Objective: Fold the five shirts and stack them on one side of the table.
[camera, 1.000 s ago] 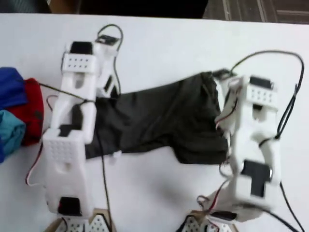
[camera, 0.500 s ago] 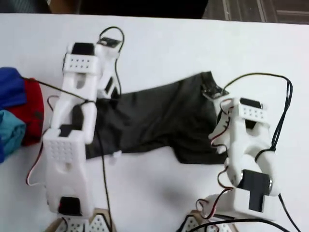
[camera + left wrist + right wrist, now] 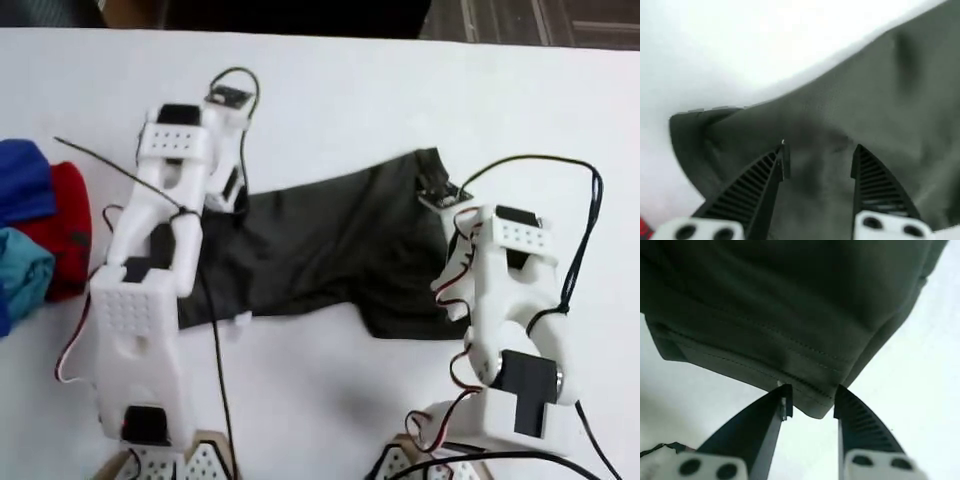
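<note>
Dark grey-green fabric shirt point(image 3: 330, 250) lies partly spread on the white counter point(image 3: 350, 90), between the two arms, crumpled and not squared up. Blue folded shirt point(image 3: 20, 180), red folded shirt point(image 3: 70, 230) and teal folded shirt point(image 3: 22, 270) sit bunched together at the counter's left edge, well apart from it.

Left gripper point(image 3: 817, 155): jaws parted about halfway, poised over the shirt's left end, nothing clamped. Cloth lies under both tips; whether they touch it cannot be told.

Right gripper point(image 3: 812, 392): jaws parted, holding nothing. The stitched hem corner of the shirt sits right at the gap between the tips.

Handling judgement: thin knit, light, fully limp. It will drape and sag from any single hold and drag across the counter rather than slide as one piece. Not fragile, and not slippery against ridged fingers.

Best holds are probably the doubled, stitched hem on the right and the corresponding edge on the left. A pinch in mid-panel would likely gather one layer only and bunch the cloth.
</note>
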Tool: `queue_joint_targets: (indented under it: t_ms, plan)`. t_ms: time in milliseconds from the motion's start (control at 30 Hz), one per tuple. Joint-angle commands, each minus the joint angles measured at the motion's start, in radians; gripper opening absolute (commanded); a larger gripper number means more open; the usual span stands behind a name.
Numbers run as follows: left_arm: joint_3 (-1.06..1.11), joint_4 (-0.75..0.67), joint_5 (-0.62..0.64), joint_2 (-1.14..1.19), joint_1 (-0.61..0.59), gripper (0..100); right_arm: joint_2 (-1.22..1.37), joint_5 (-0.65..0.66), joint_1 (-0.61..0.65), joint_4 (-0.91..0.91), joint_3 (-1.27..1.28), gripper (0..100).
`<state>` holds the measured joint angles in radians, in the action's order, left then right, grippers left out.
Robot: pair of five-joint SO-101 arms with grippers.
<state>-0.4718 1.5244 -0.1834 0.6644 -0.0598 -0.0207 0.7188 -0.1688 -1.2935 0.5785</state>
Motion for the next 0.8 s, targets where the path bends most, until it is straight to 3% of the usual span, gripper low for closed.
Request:
queue_joint_targets:
  t_ms: [0,767]
  plan:
    - [0.036,-0.060,0.006,-0.077,0.002,23,-0.068,0.002,0.010,0.007,-0.008,14.9]
    - [0.044,-0.060,0.011,-0.081,-0.029,23,-0.249,0.000,0.010,0.061,0.086,14.9]
